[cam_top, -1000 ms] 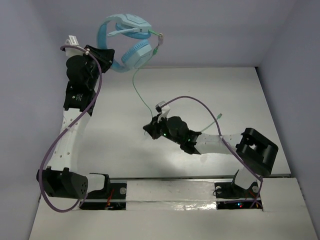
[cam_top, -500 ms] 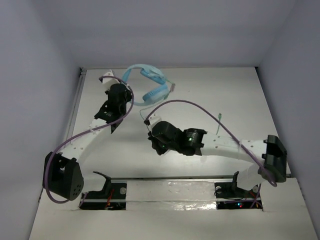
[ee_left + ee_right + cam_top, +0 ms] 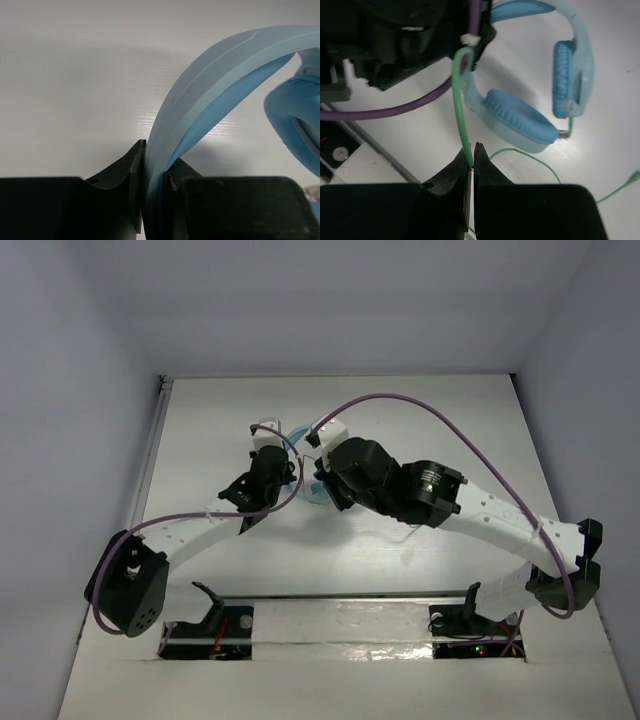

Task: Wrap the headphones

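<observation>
The light blue headphones [image 3: 520, 117] lie low over the white table, ear cups facing up. My left gripper [image 3: 155, 172] is shut on the thin headband [image 3: 215, 85], which curves up and to the right to an ear cup [image 3: 295, 125]. My right gripper [image 3: 471, 159] is shut on the pale green cord [image 3: 460, 100], close beside the nearer ear cup. The cord loops on across the table to its plug end [image 3: 634, 176]. In the top view both grippers, the left [image 3: 285, 462] and the right [image 3: 322, 480], meet mid-table and hide most of the headphones [image 3: 300, 428].
The purple arm cables [image 3: 400, 400] arch over both arms and pass right by the cord [image 3: 395, 107]. The left arm's black wrist [image 3: 405, 35] sits right beside the right gripper. The table's left edge rail [image 3: 150, 455] and back wall are near.
The left arm brought the headphones down from high at the back to mid-table. The right arm swung up and slightly right along the cord until both grippers are side by side.
</observation>
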Available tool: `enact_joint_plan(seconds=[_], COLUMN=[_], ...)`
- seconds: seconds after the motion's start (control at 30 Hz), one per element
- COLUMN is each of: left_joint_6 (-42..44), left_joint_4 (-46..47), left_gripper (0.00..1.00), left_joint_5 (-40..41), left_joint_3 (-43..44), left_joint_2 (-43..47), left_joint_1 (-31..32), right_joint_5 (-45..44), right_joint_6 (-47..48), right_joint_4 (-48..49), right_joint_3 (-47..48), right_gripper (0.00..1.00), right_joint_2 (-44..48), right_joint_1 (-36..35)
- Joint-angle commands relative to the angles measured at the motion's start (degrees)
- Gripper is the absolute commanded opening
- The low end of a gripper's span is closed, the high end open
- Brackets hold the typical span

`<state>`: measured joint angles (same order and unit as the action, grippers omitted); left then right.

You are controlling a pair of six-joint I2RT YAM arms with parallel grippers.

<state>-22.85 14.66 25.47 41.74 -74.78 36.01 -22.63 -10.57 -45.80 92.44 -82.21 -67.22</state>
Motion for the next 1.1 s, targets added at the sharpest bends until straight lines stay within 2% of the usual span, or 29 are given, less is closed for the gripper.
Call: enact_joint_plan(seconds=[0.0, 0.37, 0.57, 0.7, 0.9, 1.07], left_joint_6=[-0.5, -0.5, -1.3, -2.5, -3.4, -5.4], left_joint_4=[9.4, 7.8, 6.8, 5.4, 2.9, 1.3], left_gripper=[0.0, 0.0, 0.0, 0.0, 0.0, 0.0], left_joint_5=[-3.8, -8.6, -13.2, -17.5, -24.5, -29.8], left_joint_3=[-0.5, -2.4, -3.2, -1.7, 0.4, 2.5], left_joint_2=[6.0, 8.2, 8.5, 9.8, 11.9, 12.6], left_joint_1=[0.4, 0.4, 0.4, 0.4, 0.4, 0.4], right_joint_5=[-5.5, -12.3, -16.5, -15.0, -7.8, -2.5], right_joint_6=[4.1, 5.3, 7.3, 9.1, 8.5, 6.0], right_joint_4=[-2.8, -2.9, 0.9, 6.6, 12.9, 17.0], right_joint_3=[2.8, 0.8, -1.1, -4.0, -6.7, -10.5], right_gripper=[0.0, 0.0, 0.0, 0.0, 0.0, 0.0], right_joint_2=[-0.5, 1.4, 2.2, 2.1, 2.8, 3.4], right_joint_1=[3.0, 11.3, 15.4, 18.1, 23.9, 24.9])
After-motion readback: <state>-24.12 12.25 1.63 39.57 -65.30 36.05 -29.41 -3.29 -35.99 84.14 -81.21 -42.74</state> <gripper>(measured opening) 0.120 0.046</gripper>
